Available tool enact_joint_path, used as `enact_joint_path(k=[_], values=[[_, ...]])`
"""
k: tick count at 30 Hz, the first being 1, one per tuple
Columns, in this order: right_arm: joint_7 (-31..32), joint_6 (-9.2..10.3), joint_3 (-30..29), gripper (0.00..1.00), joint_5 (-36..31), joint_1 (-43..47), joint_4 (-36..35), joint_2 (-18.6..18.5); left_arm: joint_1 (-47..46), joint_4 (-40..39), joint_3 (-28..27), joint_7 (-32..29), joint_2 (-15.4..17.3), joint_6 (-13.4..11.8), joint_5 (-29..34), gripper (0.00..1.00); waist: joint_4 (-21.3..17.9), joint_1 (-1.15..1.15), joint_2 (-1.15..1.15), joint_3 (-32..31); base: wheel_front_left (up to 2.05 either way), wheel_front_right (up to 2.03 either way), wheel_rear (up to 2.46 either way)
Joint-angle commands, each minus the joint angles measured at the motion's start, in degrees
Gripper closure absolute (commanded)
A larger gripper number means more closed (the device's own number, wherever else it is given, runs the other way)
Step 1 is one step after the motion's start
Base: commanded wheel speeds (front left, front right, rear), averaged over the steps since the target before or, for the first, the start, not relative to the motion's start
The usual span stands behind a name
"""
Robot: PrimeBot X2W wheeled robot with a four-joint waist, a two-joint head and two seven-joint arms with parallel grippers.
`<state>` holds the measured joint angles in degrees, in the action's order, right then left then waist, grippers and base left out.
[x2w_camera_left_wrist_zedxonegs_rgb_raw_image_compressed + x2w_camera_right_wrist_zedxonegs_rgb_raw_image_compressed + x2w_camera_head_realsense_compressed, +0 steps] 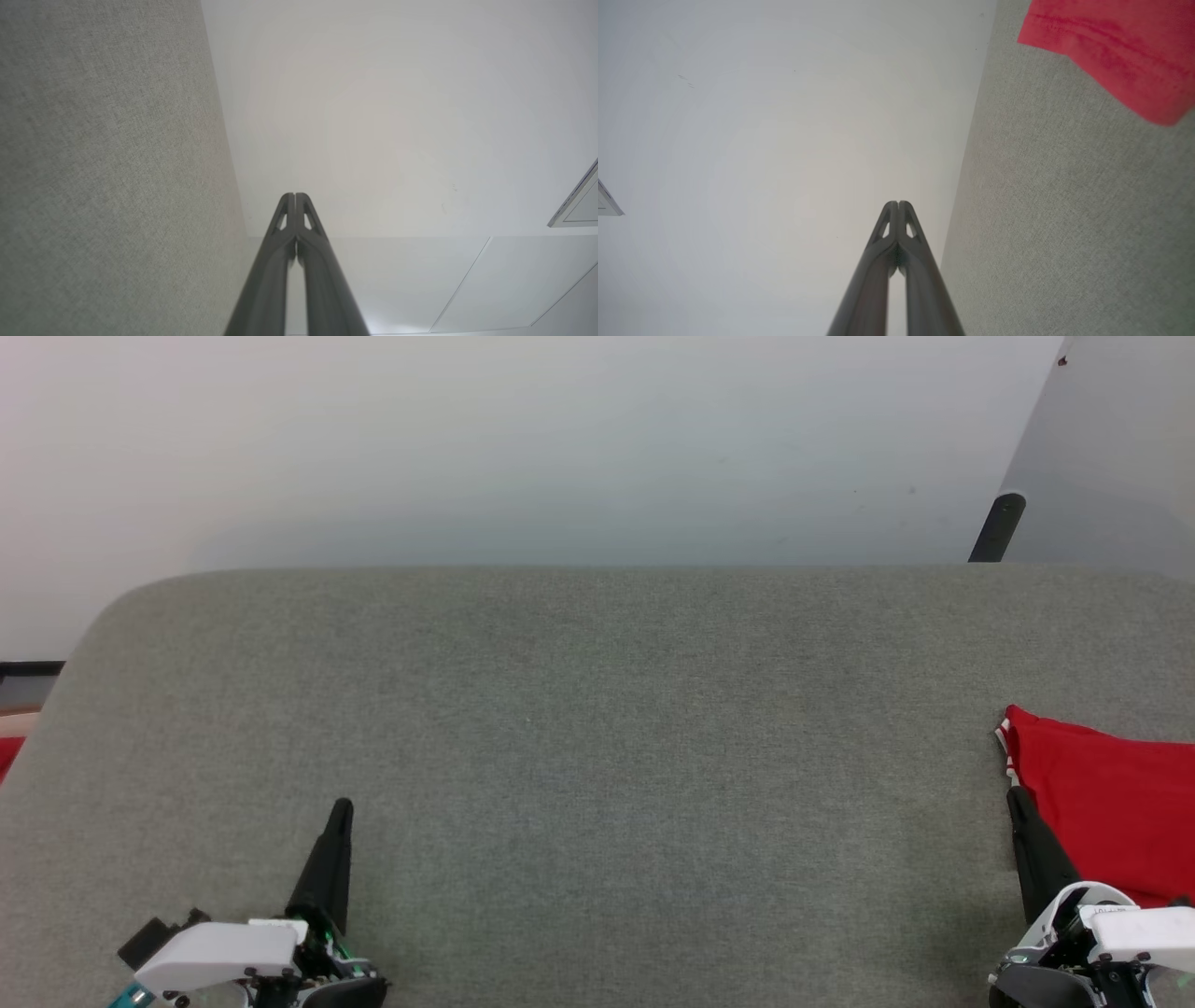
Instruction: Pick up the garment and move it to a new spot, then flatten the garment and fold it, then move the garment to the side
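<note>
The garment [1106,803], a folded red cloth with a strip of red-and-white striped trim at its far-left corner, lies at the right edge of the grey fabric table [597,756]; part of it runs out of the head view. In the right wrist view a red hemmed corner of the garment [1120,51] shows at the upper right. My right gripper [1018,798] is shut and empty, its tip just left of the garment's edge. My left gripper [342,807] is shut and empty over bare table at the lower left. Both wrist views show the fingers pressed together: left gripper [295,195], right gripper [898,203].
The table's far edge runs across the middle of the head view, with a rounded far-left corner [140,597]. Beyond it is a pale wall. A dark post [996,527] and a grey panel [1111,448] stand at the far right.
</note>
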<state>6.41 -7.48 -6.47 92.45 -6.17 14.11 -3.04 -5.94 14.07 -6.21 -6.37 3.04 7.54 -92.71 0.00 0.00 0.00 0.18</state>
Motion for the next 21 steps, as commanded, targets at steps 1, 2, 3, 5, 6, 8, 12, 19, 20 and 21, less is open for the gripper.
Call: enact_joint_path(k=[1,2,3,5,6,8,12,19,20,21], values=[[0.14,-0.02,-0.08,1.00,0.00,-0.15,0.04,0.16,-0.62,0.07,-0.18,-0.13,-0.11,-0.10,0.18,1.00,0.00,0.00,0.00,0.00,0.00,0.00,0.00],[0.14,-0.02,-0.08,1.00,-0.01,-0.15,0.04,0.16,-0.62,0.07,-0.19,-0.14,-0.11,-0.10,0.18,1.00,0.00,0.00,0.00,0.00,0.00,0.00,0.00],[0.14,-0.02,-0.08,1.00,-0.01,-0.15,0.04,0.17,-0.62,0.07,-0.19,-0.15,-0.11,-0.10,0.19,1.00,0.00,0.00,0.00,0.00,0.00,0.00,0.00],[0.15,-0.02,-0.08,1.00,-0.01,-0.15,0.04,0.17,-0.62,0.07,-0.21,-0.16,-0.12,-0.10,0.19,1.00,0.00,0.00,0.00,0.00,0.00,0.00,0.00],[0.15,-0.02,-0.08,1.00,-0.01,-0.15,0.04,0.17,-0.63,0.07,-0.20,-0.16,-0.12,-0.10,0.20,1.00,0.00,0.00,0.00,0.00,0.00,0.00,0.00],[0.16,-0.02,-0.09,1.00,-0.02,-0.15,0.04,0.17,-0.63,0.07,-0.22,-0.18,-0.13,-0.10,0.21,1.00,0.00,0.00,0.00,0.00,0.00,0.00,0.00],[0.16,-0.02,-0.09,1.00,-0.03,-0.15,0.04,0.17,-0.63,0.07,-0.23,-0.19,-0.14,-0.10,0.24,1.00,0.00,0.00,0.00,0.00,0.00,0.00,0.00],[0.17,-0.02,-0.09,1.00,-0.04,-0.16,0.04,0.18,-0.62,0.07,-0.26,-0.12,-0.17,-0.10,0.27,1.00,0.00,0.00,0.00,0.00,0.00,0.00,0.00],[0.17,-0.02,-0.09,1.00,-0.04,-0.16,0.04,0.19,-0.63,0.07,-0.26,-0.12,-0.17,-0.10,0.28,1.00,0.00,0.00,0.00,0.00,0.00,0.00,0.00],[0.17,-0.02,-0.09,1.00,-0.05,-0.16,0.04,0.19,-0.63,0.07,-0.27,-0.13,-0.17,-0.10,0.28,1.00,0.00,0.00,0.00,0.00,0.00,0.00,0.00]])
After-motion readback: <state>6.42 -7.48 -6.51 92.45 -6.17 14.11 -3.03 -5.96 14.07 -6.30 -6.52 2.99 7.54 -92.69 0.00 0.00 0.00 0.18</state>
